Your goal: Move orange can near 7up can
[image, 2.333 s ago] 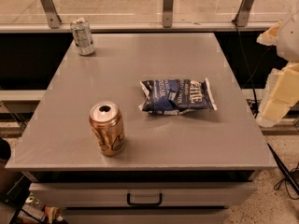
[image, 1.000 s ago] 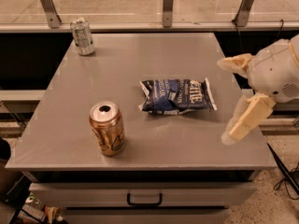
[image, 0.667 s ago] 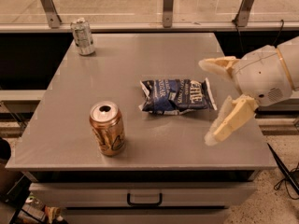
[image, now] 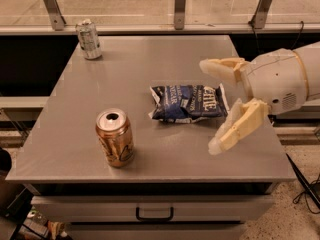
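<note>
The orange can (image: 115, 138) stands upright near the front left of the grey table (image: 130, 69), silver top up. The 7up can (image: 88, 39), silver-grey with a dented top, stands at the table's far left corner. My gripper (image: 212, 106) reaches in from the right, above the table's right side, with its two cream fingers spread wide and nothing between them. It is well to the right of the orange can, with a chip bag between them.
A dark blue chip bag (image: 187, 103) lies flat in the middle right of the table, just left of the gripper. A railing with metal posts (image: 180, 6) runs behind the table. A drawer with a handle (image: 154, 214) sits under the front edge.
The gripper has moved leftward from the right edge over the table's right side, toward the chip bag. The cans and bag have not moved.
</note>
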